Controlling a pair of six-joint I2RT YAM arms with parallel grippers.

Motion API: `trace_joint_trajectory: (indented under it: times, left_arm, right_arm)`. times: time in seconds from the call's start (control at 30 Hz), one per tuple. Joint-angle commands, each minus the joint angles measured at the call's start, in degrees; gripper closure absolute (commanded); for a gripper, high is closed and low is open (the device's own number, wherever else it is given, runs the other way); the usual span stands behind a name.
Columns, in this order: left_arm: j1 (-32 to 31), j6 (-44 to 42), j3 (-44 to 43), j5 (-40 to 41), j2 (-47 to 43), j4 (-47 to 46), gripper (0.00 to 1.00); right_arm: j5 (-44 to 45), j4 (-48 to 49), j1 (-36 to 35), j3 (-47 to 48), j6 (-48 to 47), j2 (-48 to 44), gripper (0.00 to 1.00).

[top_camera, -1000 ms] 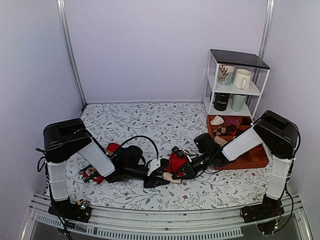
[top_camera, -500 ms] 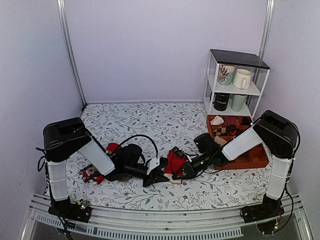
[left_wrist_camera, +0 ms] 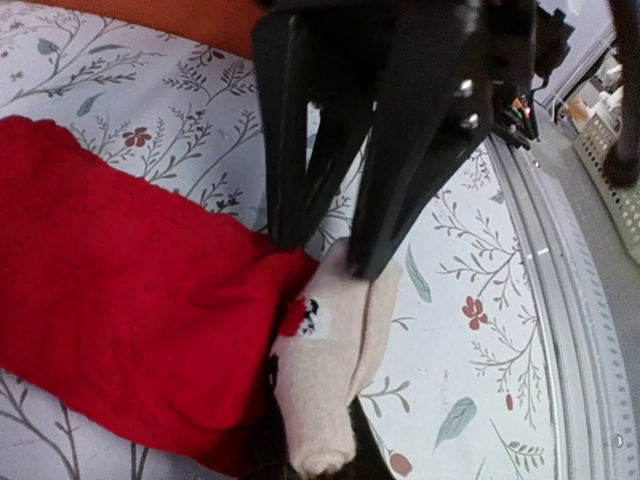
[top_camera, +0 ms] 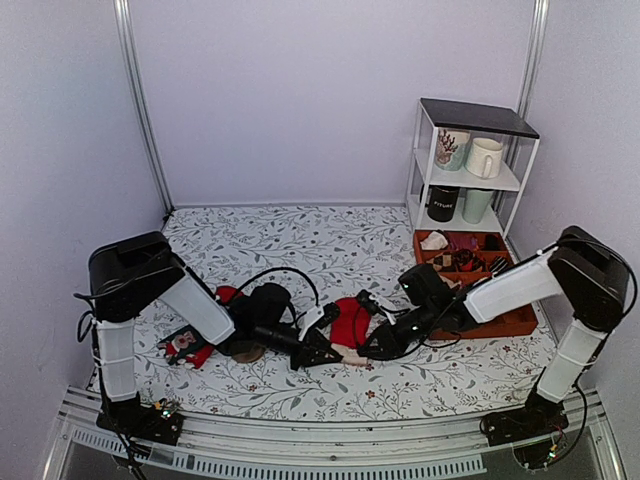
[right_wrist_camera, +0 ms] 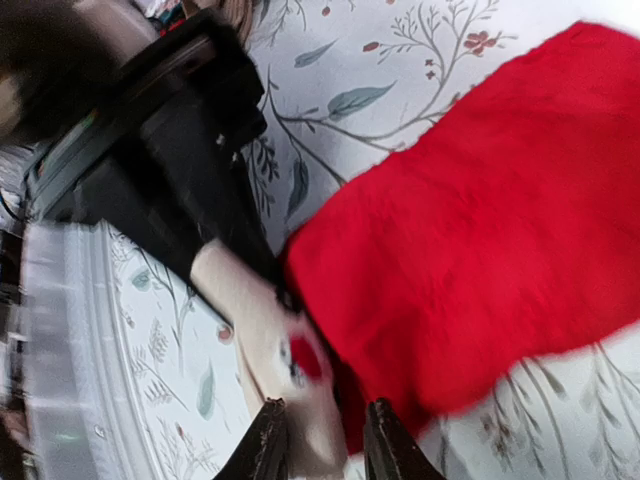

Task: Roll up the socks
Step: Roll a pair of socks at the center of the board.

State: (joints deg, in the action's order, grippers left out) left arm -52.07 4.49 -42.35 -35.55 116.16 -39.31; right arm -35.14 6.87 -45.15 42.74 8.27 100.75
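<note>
beige end [left_wrist_camera: 335, 360] of the socks [top_camera: 348, 322] clamped now in the left gripper [top_camera: 322, 354], lower centre of the top view, shut since a second ago; let go by the right gripper [top_camera: 374, 349], newly parted. seems a handover before rolling. lies red and flat just beyond both tips.

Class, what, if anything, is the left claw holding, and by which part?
The left claw is shut on the pair of bright red soft knit socks, pinching their pale beige end.
</note>
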Motion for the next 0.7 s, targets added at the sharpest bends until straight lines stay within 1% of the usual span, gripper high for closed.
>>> trace_joint_trajectory:
  times: [0.0, 0.07, 0.13, 0.17, 0.33, 0.47, 0.67]
  left_arm:
    - [1.1, 7.6, 5.0, 1.2, 5.9, 11.0, 1.0]
    - [1.6, 9.4, 6.5, 0.2, 7.8, 8.9, 1.0]
    - [1.9, 11.1, 7.9, -0.7, 9.5, 6.3, 1.0]
    - [1.9, 11.7, 8.5, -0.9, 10.1, 5.1, 1.0]
    - [2.2, 12.3, 9.7, -1.7, 11.2, 3.1, 1.0]
    - [2.4, 11.4, 9.0, -1.9, 10.7, 5.2, 1.0]
    - [2.5, 10.6, 8.2, -2.5, 11.5, 6.9, 1.0]
  right_arm:
    - [11.4, 6.1, -1.3, -8.3, -7.0, -12.7, 0.66]
    - [14.5, 13.2, -4.4, -13.3, -11.9, -17.9, 0.6]
    - [18.3, 18.6, -7.9, -16.6, -17.6, -18.9, 0.55]
    - [20.6, 19.7, -9.6, -17.0, -19.7, -18.4, 0.54]
    - [30.3, 19.6, -15.8, -14.5, -28.2, -12.8, 0.51]
    - [36.4, 20.3, -16.8, -13.0, -32.1, -11.2, 0.51]
    - [35.7, 20.1, -16.8, -11.7, -34.5, -10.0, 0.51]
